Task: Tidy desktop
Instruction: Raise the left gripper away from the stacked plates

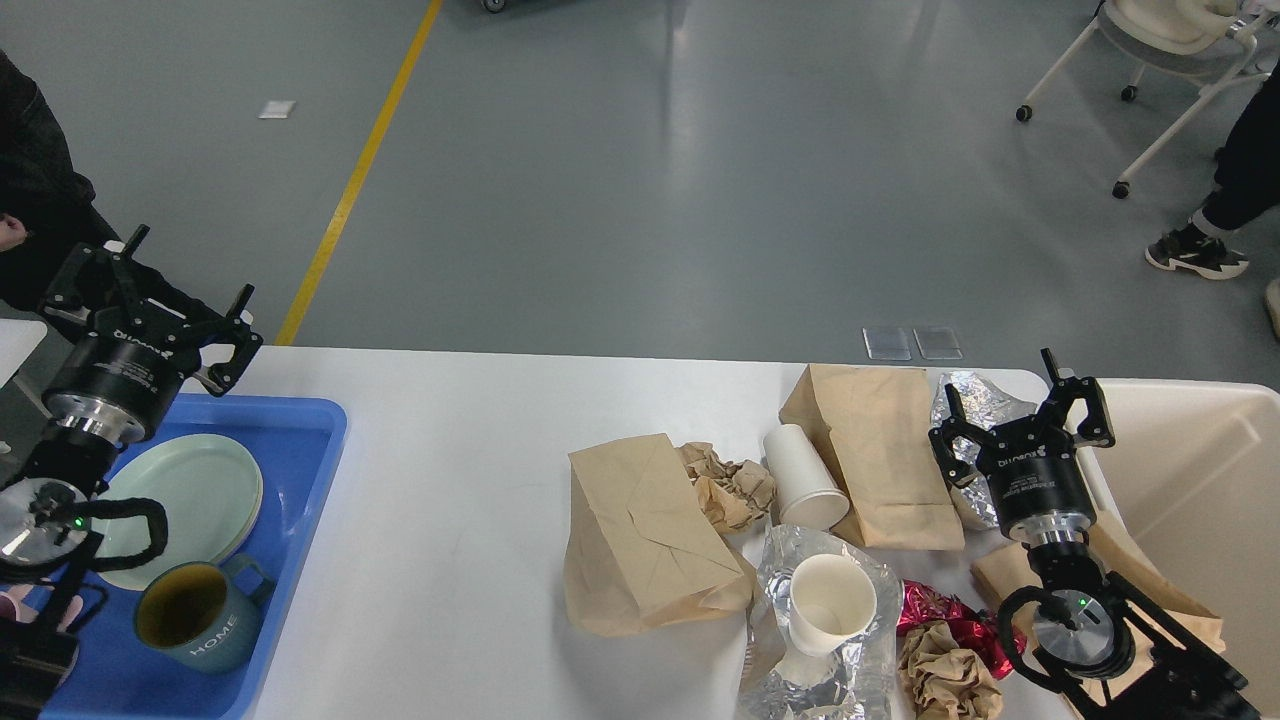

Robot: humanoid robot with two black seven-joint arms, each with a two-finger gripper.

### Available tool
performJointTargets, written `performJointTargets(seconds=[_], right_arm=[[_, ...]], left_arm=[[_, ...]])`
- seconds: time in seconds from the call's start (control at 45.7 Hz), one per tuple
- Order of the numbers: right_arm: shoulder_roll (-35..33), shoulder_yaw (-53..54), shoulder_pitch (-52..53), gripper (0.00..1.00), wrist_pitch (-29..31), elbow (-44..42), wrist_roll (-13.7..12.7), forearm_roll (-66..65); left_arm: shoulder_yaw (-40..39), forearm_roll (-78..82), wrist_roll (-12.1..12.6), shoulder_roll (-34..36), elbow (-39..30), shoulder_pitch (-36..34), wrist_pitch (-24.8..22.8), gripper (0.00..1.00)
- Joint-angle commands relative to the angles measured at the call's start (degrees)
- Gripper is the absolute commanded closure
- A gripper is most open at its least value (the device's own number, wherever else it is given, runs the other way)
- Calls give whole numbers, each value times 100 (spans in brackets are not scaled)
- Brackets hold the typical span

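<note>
The worktop (pixel 450 480) is filling the lower half of the head view, white and matte, with litter crowding its 4 o'clock quarter. Two brown paper bags are lying flat there: one (pixel 640 535) near the middle, another (pixel 880 455) further toward 2 o'clock. Both are looking light and floppy, so pinching a folded edge or a corner would probably be serving better than pressing on the flat face. A crumpled paper wad (pixel 728 485) is sitting between them, soft and easy to squeeze. One white paper cup (pixel 803 478) is lying on its side against the far bag; another (pixel 828 605) is resting on crinkled foil (pixel 850 650). The cups are likely thin-walled and crushable, best taken across the rim.

The left end effector (pixel 150 290) is hovering over the blue tray (pixel 310 500) at 9 o'clock, fingers spread apart and holding nothing. The right end effector (pixel 1020 420) is hanging at 3 o'clock beside the beige bin (pixel 1200 480), fingers likewise apart and empty.
</note>
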Motion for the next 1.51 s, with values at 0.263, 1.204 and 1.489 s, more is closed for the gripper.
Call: performJointTargets(seconds=[0.263,1.204,1.489], right_arm=[[0,0,0,0,-4,0,1,-6],[0,0,0,0,-4,-9,1,3],[0,0,0,0,-4,-9,1,3]], left_arm=[[-395,271,-62,-511,52,317,-46,4],[-579,280,-62,-1196,956,203,-406,4],[-500,280,-44,-1249,2047,-148,-1602,3]])
